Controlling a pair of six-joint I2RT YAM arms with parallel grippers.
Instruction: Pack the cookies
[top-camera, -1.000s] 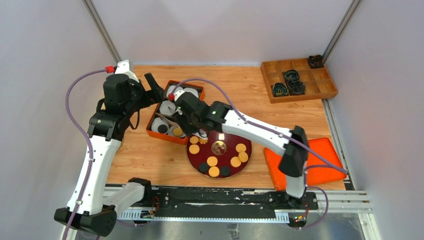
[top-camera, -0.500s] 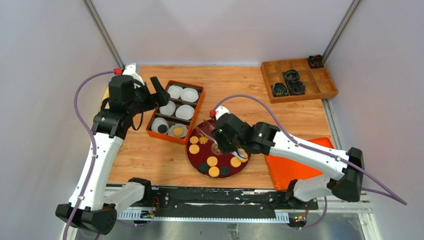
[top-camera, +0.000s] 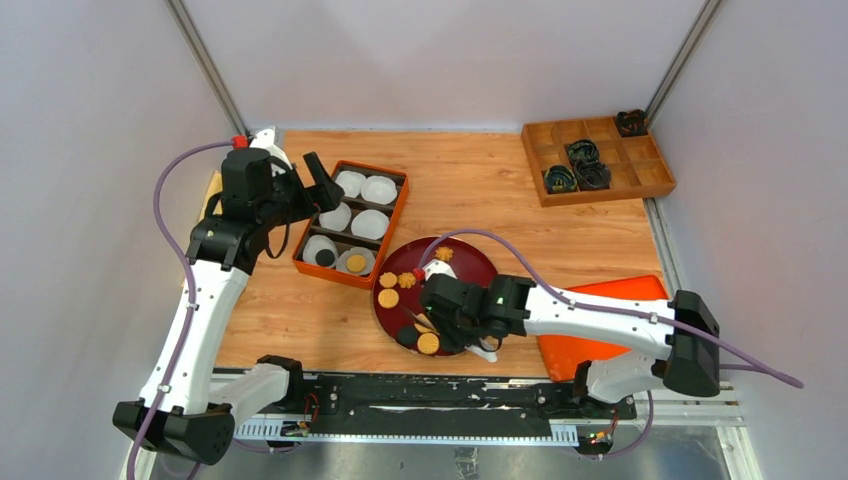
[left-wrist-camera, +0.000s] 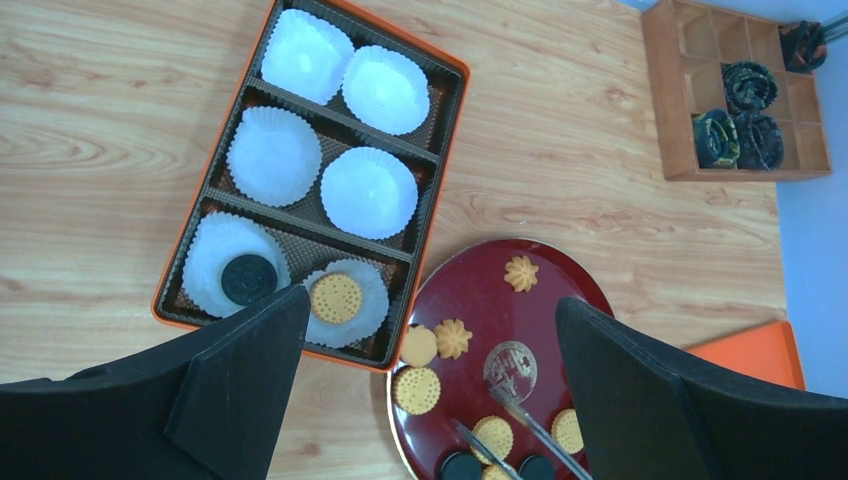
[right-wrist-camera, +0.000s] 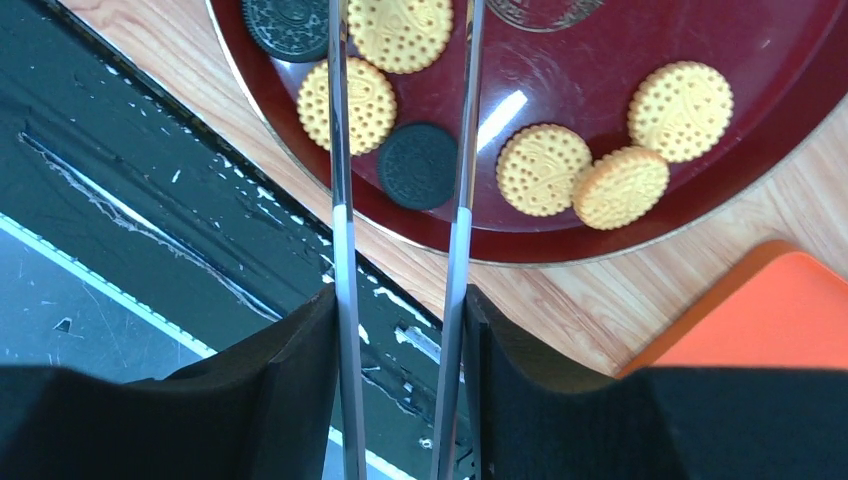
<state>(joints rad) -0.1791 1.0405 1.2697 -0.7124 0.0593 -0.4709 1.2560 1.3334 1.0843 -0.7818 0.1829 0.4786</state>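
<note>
Two small biscuits are already sitting packed in the orange rectangular tray: a round black cookie and a flat golden round cookie. Each is lying in its own white fluted paper cup at the tray's seven o'clock end in the left wrist view. Four other paper cups are standing bare.

Roughly a dozen biscuits are waiting on the dark red round plate, which is resting on the wooden table just beside the tray, at its four o'clock in the top view. The packing is therefore looking barely begun.

The right claw is pinching a pair of thin metal tweezers. Their arms are straddling a golden dotted biscuit near the plate's six o'clock rim, though it cannot be told whether they are touching it. The left claw is hanging spread wide and empty above the tray.
</note>
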